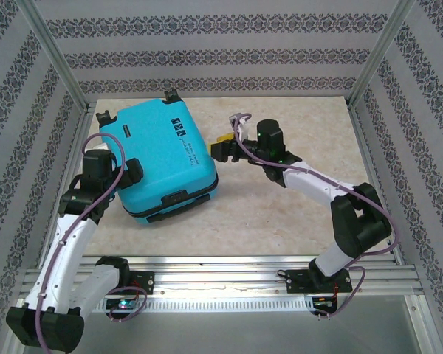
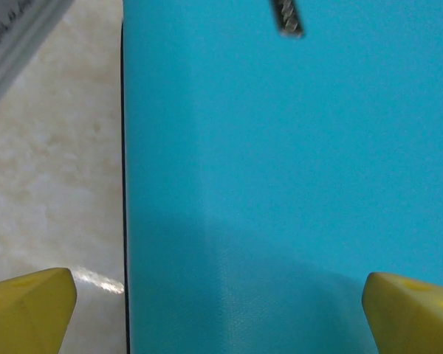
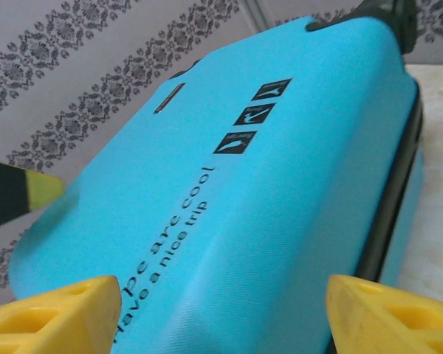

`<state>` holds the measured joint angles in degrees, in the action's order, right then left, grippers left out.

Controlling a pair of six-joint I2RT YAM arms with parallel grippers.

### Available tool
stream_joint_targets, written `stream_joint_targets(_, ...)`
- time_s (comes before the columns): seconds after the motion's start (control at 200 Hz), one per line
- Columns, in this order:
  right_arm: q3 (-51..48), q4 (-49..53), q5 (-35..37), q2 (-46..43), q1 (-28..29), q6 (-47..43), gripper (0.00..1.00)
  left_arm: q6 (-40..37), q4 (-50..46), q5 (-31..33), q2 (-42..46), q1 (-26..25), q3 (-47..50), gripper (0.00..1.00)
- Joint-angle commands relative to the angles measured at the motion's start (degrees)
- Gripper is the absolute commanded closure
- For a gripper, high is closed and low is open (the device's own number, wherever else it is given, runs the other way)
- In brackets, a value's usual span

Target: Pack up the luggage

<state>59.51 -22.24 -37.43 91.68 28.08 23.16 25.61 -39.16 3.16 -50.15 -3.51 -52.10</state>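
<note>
Left arm: over on the left, the white and black left arm [image 1: 66, 243] reaches up from the near rail [image 1: 221, 269] towards the case.
Left gripper: the left gripper [image 1: 129, 173] is right at the case's left flank, jaws spread wide and nothing between them. On its own camera [image 2: 221, 317] one yellow fingertip [image 2: 26, 313] sits over the bare table and the other over blue shell.
Luggage: there it is, the luggage [image 1: 159, 158], shut and lying flat on the table [image 1: 295, 214], left of centre towards the back and turned at an angle.
Shell edge: from the left wrist, the blue shell [image 2: 280, 184] runs up the view with its dark edge [image 2: 124, 184] against the pale tabletop.
Wheels: black wheels [image 1: 172, 94] point at the back wall.
Labels: three small dark labels [image 3: 255, 114] in a row on the lid, with black lettering [image 3: 173, 236] below them, "Have a nice trip" among it.
Seam: a black seam [image 3: 391, 192] runs down the case's right side in the right wrist view.
Right gripper: the right gripper [image 1: 221, 144] is just beside the case's right edge, yellow tips towards it. On its camera [image 3: 221, 324] the fingertips [image 3: 55, 321] stand well apart, lid ahead, gripping nothing.
Right arm: the right arm [image 1: 340, 214] bends in from the near right corner.
Walls: patterned walls [image 1: 221, 51] all round.
</note>
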Motion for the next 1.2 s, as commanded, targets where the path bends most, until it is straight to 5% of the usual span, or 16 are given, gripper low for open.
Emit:
stream_joint_targets(0.0,1.95,3.26,-1.99,2.27,0.61,1.82,0.26,2.17,2.97,-8.19,-0.95,1.31,2.46,0.07)
stream_joint_targets(0.285,-0.59,-2.15,-8.35,6.54,1.22,7.98,0.34,5.19,18.67,-24.10,-10.23,-1.71,8.43,0.30)
stream_joint_targets(0.465,-8.42,-6.61,-8.13,1.09,-1.05,11.69,0.49,6.32,28.45,-22.97,-22.28,-14.76,5.57,0.32)
stream_joint_targets(0.754,-16.88,2.68,-3.72,-14.50,-10.51,9.73,0.49,10.44,37.82,-22.09,-34.44,-26.92,-1.87,0.34)
stream_joint_targets(0.904,-13.16,11.68,-1.86,-14.65,-13.46,5.31,0.42,8.31,33.67,-16.10,-32.41,-26.81,-2.86,0.27)
stream_joint_targets(1.024,-9.24,21.82,5.83,-16.97,-15.60,-0.18,0.32,2.56,22.88,-6.75,-29.10,-25.32,-8.48,0.07)
stream_joint_targets(1.044,-8.88,22.82,6.99,-17.67,-16.36,-0.57,0.10,1.55,21.14,-5.05,-28.51,-24.89,-9.54,0.03)
stream_joint_targets(1.059,-8.62,23.45,7.76,-18.29,-16.92,-0.85,0.03,0.74,19.88,-4.01,-28.02,-24.51,-10.38,0.00)
stream_joint_targets(1.194,-8.60,28.66,16.75,-24.99,-22.58,-1.81,0.02,-5.50,11.55,-1.41,-25.16,-17.22,-16.21,0.00)
